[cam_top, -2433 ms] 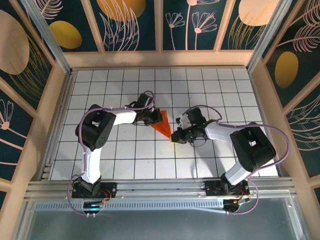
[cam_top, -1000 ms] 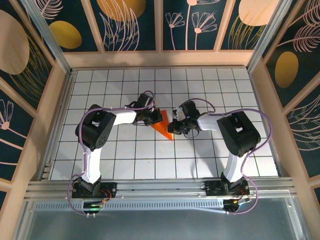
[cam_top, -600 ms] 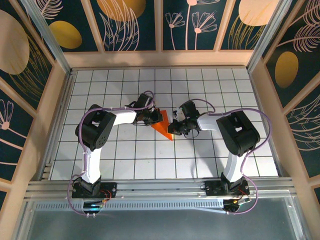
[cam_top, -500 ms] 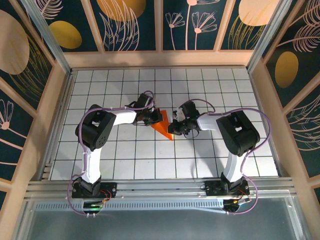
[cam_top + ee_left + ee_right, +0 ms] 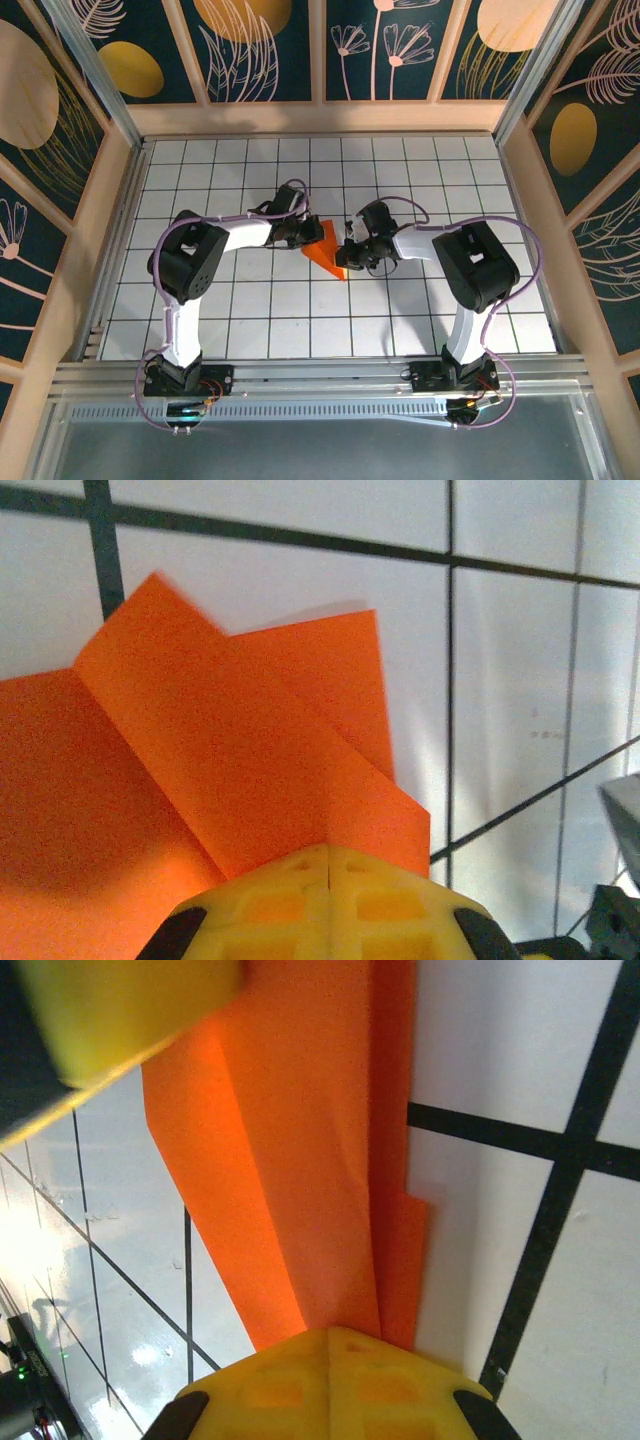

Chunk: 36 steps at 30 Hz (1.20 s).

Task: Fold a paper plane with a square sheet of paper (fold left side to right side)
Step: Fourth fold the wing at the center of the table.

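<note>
The gridded white counter (image 5: 240, 310) carries one work item, and I find both arms reaching in towards it at mid-counter. The main change concerns the right arm. A couple of seconds ago its claw sat by the paper's near tip; it has since travelled up the right edge and has held almost still for the last second. The left arm has not shifted. I judge this to be a crease being run and then pinned, so the current fold looks close to set rather than newly started. The orange sheet of paper (image 5: 325, 254) lies flat on the counter as a narrow wedge, wide end away from the arm bases and point towards them. The left wrist view shows several overlapping layers, and it is not yet a finished plane. The left claw (image 5: 303, 236) is fully closed, its yellow tips meeting with nothing between them, and it bears down on the sheet's far left part. The right claw (image 5: 349, 251) is likewise closed on nothing and rests on the layered right edge, with the paper running under its tips in the right wrist view. The sheet lies between the two claws and touches both.
</note>
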Tool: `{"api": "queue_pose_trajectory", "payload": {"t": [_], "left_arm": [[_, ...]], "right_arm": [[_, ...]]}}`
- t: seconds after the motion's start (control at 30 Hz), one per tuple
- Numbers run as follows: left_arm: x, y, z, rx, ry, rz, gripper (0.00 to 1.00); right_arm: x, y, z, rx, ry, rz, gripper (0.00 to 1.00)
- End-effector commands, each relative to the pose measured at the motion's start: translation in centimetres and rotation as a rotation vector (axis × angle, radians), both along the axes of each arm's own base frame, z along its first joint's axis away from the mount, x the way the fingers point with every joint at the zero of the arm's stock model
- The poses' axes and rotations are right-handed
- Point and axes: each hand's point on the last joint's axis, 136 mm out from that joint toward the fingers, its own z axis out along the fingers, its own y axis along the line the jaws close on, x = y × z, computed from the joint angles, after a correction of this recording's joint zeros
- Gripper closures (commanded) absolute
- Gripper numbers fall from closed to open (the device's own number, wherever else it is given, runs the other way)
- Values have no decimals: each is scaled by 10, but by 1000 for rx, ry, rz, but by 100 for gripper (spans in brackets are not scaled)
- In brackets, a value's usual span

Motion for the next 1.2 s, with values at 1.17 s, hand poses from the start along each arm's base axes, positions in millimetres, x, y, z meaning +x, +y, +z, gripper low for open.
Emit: {"api": "queue_pose_trajectory", "payload": {"t": [1.17], "left_arm": [[-19,-13,-29,-25,14,15,100]], "right_arm": [[-21,-51,-62,-362,90,-17,100]]}}
